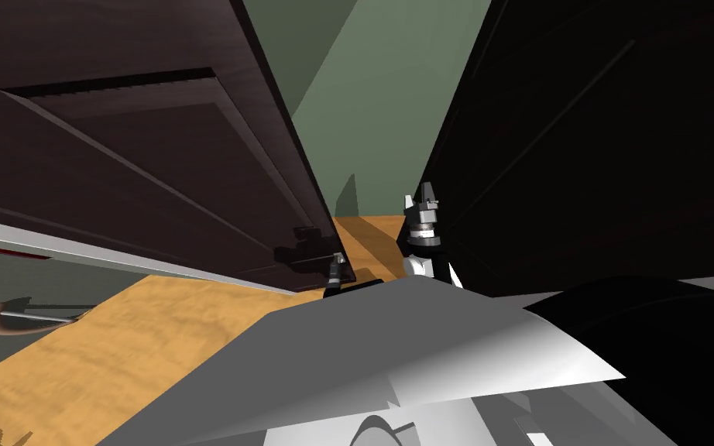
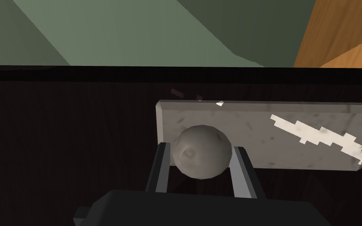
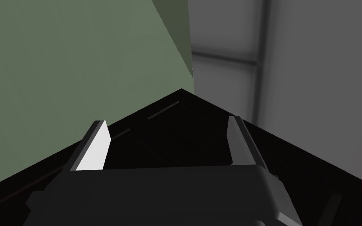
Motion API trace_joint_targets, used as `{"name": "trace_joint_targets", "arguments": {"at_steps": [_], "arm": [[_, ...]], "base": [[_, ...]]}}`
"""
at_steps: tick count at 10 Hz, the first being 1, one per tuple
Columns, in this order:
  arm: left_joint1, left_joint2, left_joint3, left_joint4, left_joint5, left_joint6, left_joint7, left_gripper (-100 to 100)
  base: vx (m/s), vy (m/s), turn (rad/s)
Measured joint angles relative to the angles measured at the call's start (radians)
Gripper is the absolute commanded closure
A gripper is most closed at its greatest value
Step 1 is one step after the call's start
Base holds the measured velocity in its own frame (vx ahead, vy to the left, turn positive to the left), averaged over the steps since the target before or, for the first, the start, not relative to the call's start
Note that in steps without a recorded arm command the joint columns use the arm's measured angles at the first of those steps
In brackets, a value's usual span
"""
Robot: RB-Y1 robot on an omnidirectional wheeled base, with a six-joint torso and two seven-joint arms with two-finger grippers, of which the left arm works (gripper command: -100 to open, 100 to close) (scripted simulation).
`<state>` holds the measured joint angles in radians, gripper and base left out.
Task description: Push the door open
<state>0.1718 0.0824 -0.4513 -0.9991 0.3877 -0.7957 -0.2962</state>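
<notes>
A dark brown panelled door [image 1: 139, 155] stands swung at an angle on my left. Its round grey knob [image 2: 200, 161] sits on a grey mottled backplate [image 2: 294, 137]. My left gripper [image 2: 200, 147] is shut on the knob, one finger pressing each side. In the head view the left gripper [image 1: 334, 267] is small, at the door's free edge beside the dark handle block [image 1: 309, 241]. My right gripper [image 1: 425, 193] is held up to the right of the gap, fingers open and empty [image 3: 166, 123], close to a black panel [image 3: 184, 129].
A black panel [image 1: 595, 155] rises on my right. Between it and the door a narrow gap shows a green wall [image 1: 379, 93] and wooden floor [image 1: 363, 232]. More wooden floor [image 1: 131, 341] lies to my left, with a small brown and grey object [image 1: 7, 316] beyond it.
</notes>
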Motion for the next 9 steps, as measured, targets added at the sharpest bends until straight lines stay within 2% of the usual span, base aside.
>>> {"name": "trace_joint_targets", "arguments": {"at_steps": [2,3,5,6,9], "arm": [[-0.006,-0.004,0.019,0.005,0.004,0.005,-0.003,100],[-0.008,0.000,0.029,0.010,0.006,0.003,0.000,100],[-0.021,-0.006,0.059,0.032,0.012,-0.003,-0.002,100],[-0.022,-0.002,0.074,0.031,0.016,0.000,-0.002,-100],[-0.011,-0.002,0.065,0.014,0.020,0.004,-0.008,-100]], "base": [[0.077,-0.064,0.033],[0.083,-0.050,0.071],[0.138,-0.081,0.099],[-0.044,-0.063,0.050],[-0.189,-0.001,0.008]]}}
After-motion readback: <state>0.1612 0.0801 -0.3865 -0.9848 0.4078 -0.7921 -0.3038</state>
